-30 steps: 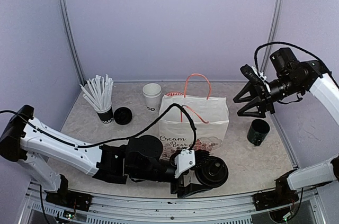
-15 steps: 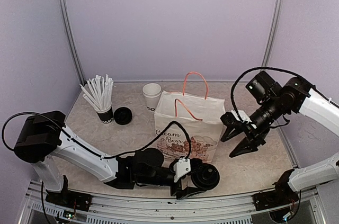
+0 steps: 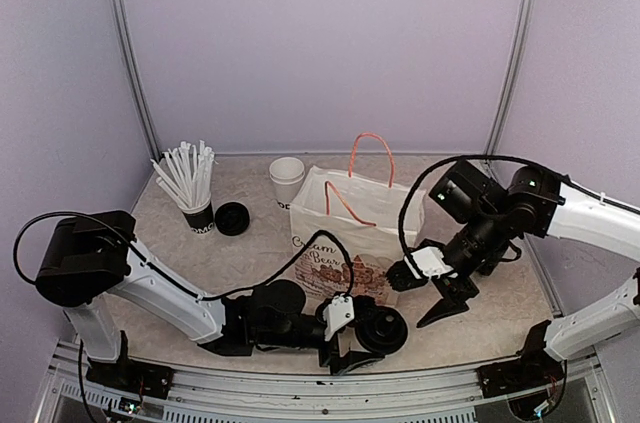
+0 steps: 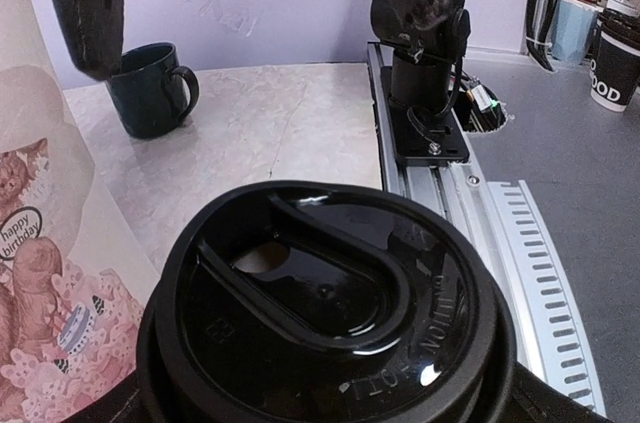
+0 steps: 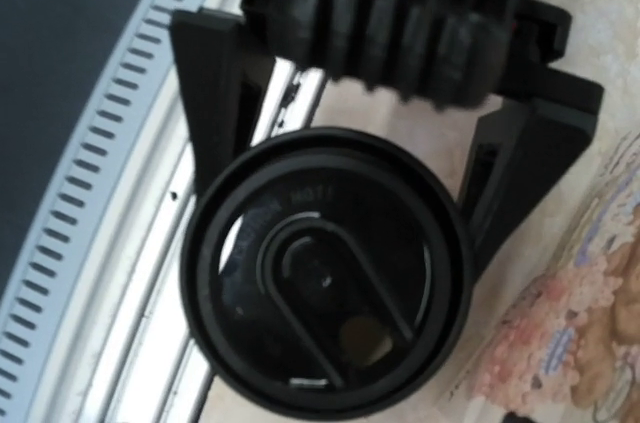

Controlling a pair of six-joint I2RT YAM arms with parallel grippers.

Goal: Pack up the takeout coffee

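Lidded cup (image 3: 385,323) is stood on desk (image 3: 480,328) in front of bag (image 3: 350,233) and flanked by left end effector (image 3: 368,338); whether it is clamped cannot be told. Right end effector (image 3: 415,300) is spread, empty, just right of cup.

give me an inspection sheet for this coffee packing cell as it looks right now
surface: pale marbled table, no spills seen
job's things: lidded cup upright at the near edge, in front of the paper bag; lidless white cup behind the bag; loose black lid beside the straw cup
clutter: straw cup; dark mug
grippers: left gripper jaws straddle the lidded cup, grip unclear; right gripper jaws open, empty
cables: black cable crosses the bag's front
surroundings: lilac walls, metal front rail
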